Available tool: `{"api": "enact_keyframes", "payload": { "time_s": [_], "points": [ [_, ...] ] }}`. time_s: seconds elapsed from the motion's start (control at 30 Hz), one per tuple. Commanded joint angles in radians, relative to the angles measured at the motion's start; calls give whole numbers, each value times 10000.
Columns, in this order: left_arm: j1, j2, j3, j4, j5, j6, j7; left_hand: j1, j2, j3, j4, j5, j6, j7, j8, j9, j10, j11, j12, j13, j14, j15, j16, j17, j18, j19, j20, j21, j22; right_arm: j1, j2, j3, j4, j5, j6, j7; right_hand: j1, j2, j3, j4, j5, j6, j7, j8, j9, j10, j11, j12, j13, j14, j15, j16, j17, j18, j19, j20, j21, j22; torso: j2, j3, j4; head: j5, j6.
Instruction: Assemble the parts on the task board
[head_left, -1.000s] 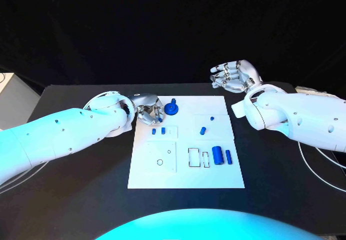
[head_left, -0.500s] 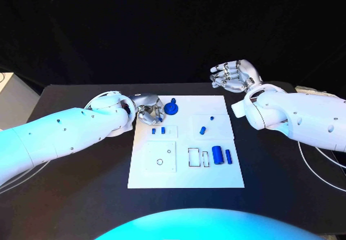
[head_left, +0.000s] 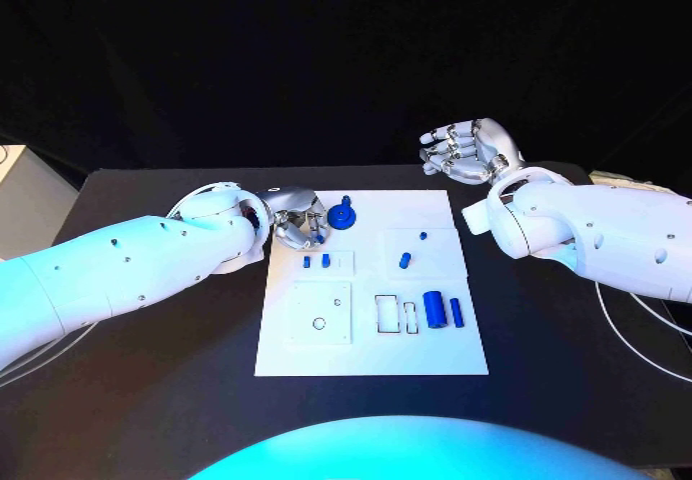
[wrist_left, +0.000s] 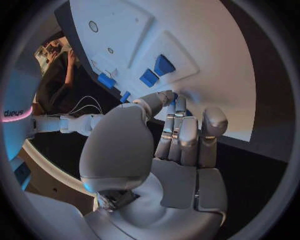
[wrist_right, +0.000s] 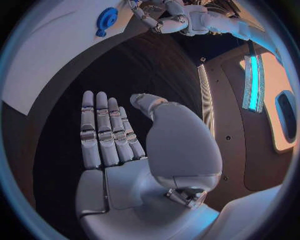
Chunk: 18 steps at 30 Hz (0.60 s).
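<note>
The white task board (head_left: 433, 350) lies mid-table. A round blue part with a tab (head_left: 342, 215) sits at its far left corner. My left hand (head_left: 296, 225) is right beside that part with its fingers curled toward it. In the left wrist view the thumb and fingertips (wrist_left: 178, 107) meet, and a sliver of blue shows between them; whether they grip it is unclear. Two blue pegs (head_left: 316, 261) stand just nearer. A blue cylinder (head_left: 434, 305) and a slim bar (head_left: 457, 313) lie on the board's right side. My right hand (head_left: 464, 150) is raised beyond the table's back edge, fingers close together and partly curled and holding nothing.
Two more small blue pieces (head_left: 405, 261) (head_left: 423, 236) lie mid-board. Outlined recesses (head_left: 389, 313) sit left of the cylinder. A white box (head_left: 18, 190) stands off the table's left edge, and cables (head_left: 635, 315) trail at the right.
</note>
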Motion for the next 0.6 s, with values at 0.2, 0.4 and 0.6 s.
{"api": "enact_keyframes", "payload": {
  "time_s": [0.2,0.4,0.6],
  "points": [
    [-55,-57,-46,49,51,-9,-46,-88,-60,-52,-15,-6,-328,133,-352,-146,-58,149,-273,-8,-151,112,-43,-142,-76,-150,43,-96,-90,-4,-10,2,15,-86,86,79,-21,59,4,-34,-63,34,-2,-76,-13,13,-8,-23,-9,60,5,-74,-24,130,40,-11,4,-31,-8,-13,12,2,-3],
    [-56,-66,-45,64,108,-68,-56,-139,-149,-57,-9,-5,-554,183,-576,-240,-79,188,-401,7,-216,151,-49,-231,-63,-195,87,-140,-138,-4,-9,2,13,-89,76,76,-24,46,0,-42,-66,24,2,-85,-17,1,-4,-29,-11,53,9,-83,-34,128,35,-9,1,-44,-3,-11,9,13,-11],
    [-56,-90,-44,60,134,-82,-92,-162,-203,-47,-4,-1,-739,218,-748,-315,-83,202,-488,24,-262,168,-51,-284,-50,-236,111,-181,-183,-4,-11,2,11,-90,68,79,-24,46,0,-42,-66,24,2,-85,-17,1,-4,-29,-11,53,9,-83,-34,128,35,-9,1,-44,-4,-10,3,13,-16]
  ]
}}
